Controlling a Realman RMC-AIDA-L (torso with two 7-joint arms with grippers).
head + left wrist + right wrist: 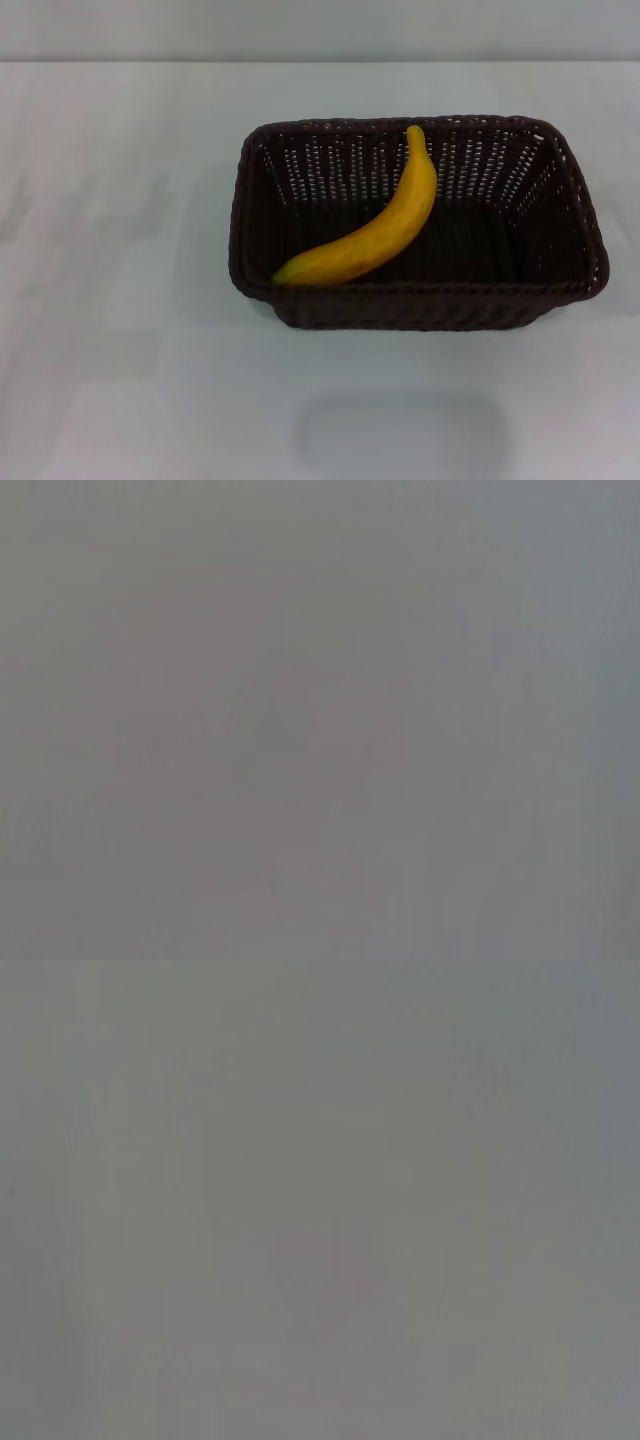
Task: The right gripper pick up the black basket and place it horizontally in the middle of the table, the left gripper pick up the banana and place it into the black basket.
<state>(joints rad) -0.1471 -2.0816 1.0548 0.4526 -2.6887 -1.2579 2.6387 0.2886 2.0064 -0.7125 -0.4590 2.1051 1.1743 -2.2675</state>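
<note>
The black basket [420,300] stands on the white table [120,300], right of the middle, with its long side across my view. The yellow banana [375,225] lies inside it, running diagonally from the near left corner up to the far rim. Neither gripper shows in the head view. Both wrist views show only a plain grey surface, with no fingers and no objects.
A wall edge runs along the far end of the table [320,62]. A faint shadow lies on the table near the front edge [400,435].
</note>
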